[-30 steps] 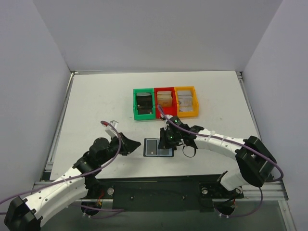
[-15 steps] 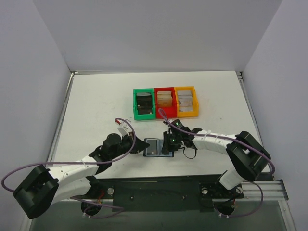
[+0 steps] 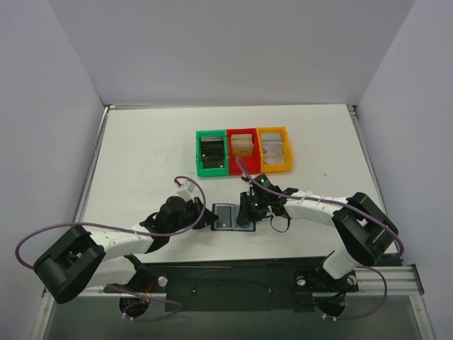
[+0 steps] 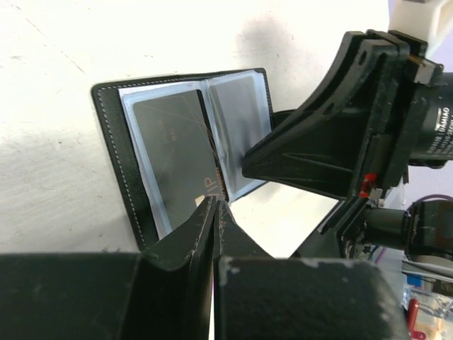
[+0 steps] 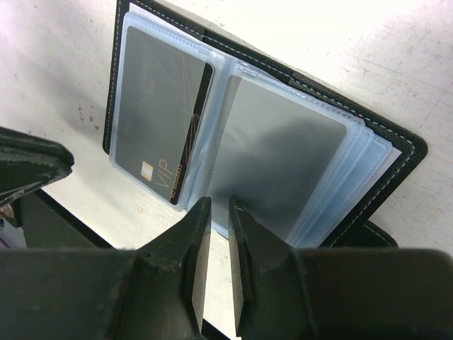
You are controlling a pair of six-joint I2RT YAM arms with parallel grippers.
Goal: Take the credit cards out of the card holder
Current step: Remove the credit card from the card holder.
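Observation:
The card holder [image 3: 228, 217] lies open and flat on the table between my two grippers, black border [image 4: 113, 142] around grey-blue clear pockets. A dark credit card [image 4: 173, 152] marked VIP sits in its left pocket [image 5: 159, 106]. The right pocket [image 5: 283, 163] shows a stack of clear sleeves; I cannot tell whether they hold cards. My left gripper [image 4: 214, 203] is shut, its tips low at the holder's left side, nothing visible between them. My right gripper [image 5: 220, 205] stands open by a narrow slit, its tips on the right pocket's edge beside the fold.
Three bins stand in a row behind the holder: green [image 3: 211, 154], red [image 3: 242, 147] and yellow [image 3: 274, 149], each holding stacked items. White walls enclose the table on three sides. A black rail runs along the near edge.
My left arm has lowered its gripper at the holder's left side. The right gripper stays at the holder, its jaws parted slightly.

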